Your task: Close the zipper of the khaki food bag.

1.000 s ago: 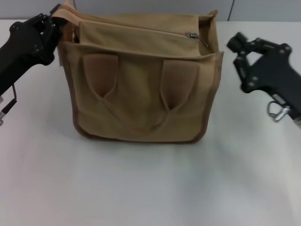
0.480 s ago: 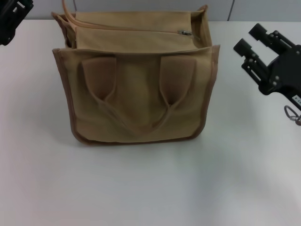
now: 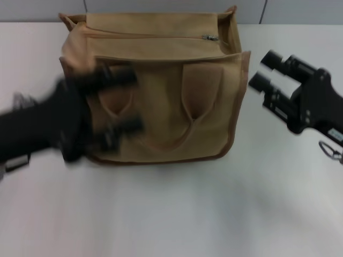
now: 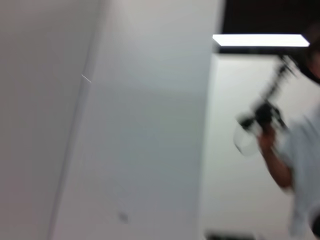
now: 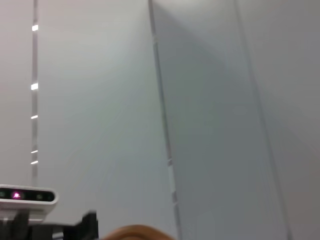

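Note:
The khaki food bag (image 3: 161,107) stands upright on the white table, its handles hanging down the front. The zipper (image 3: 155,36) runs along the top panel, and its silver pull tab (image 3: 210,37) sits near the right end. My left gripper (image 3: 122,101) is blurred with motion in front of the bag's left front face, fingers spread, holding nothing. My right gripper (image 3: 263,70) is open and empty just right of the bag's upper right corner, apart from it. A sliver of the bag (image 5: 135,233) shows in the right wrist view.
The white table (image 3: 177,209) stretches in front of the bag and to both sides. A grey wall (image 3: 300,10) runs behind it. The left wrist view shows a wall, a ceiling light (image 4: 260,40) and a person (image 4: 295,160) off to one side.
My left arm has swung from the back left corner up and round in front of the bag's left face. My right gripper has moved a little toward the bag. The bag sits straighter.

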Controlling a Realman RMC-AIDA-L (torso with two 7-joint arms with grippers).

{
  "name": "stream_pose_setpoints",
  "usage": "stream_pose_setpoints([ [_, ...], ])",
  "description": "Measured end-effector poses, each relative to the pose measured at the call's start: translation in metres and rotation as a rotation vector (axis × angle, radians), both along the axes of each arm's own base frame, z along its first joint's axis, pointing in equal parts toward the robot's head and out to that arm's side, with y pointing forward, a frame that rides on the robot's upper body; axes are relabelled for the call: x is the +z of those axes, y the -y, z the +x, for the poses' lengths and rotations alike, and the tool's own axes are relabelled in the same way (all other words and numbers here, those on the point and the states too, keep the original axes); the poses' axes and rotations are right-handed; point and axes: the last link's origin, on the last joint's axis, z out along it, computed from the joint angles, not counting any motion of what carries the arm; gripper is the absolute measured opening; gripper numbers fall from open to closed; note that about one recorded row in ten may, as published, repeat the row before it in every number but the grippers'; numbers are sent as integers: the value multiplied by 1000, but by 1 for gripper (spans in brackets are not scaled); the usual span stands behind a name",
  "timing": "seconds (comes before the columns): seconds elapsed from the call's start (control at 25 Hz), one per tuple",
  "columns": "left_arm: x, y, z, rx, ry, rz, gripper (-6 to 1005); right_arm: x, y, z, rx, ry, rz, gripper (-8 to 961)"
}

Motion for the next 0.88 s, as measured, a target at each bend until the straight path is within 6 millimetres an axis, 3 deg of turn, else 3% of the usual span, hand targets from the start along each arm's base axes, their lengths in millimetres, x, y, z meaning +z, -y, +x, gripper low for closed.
stream_pose_setpoints([
  [0.04, -5, 5, -2, -29, -35, 1, 738, 0, 2, 0, 9, 7, -28, 482],
  [0.36, -36, 31, -30, -110, -260, -18, 738, -2, 17, 3, 58, 88, -248, 498],
  [0.8, -57, 35, -55, 67, -282, 4, 738, -27, 44, 15, 113, 246, -436, 727],
  [0.88, -59, 40, -58, 68, -283, 15, 738, -29, 48, 19, 116, 263, -435, 726],
])
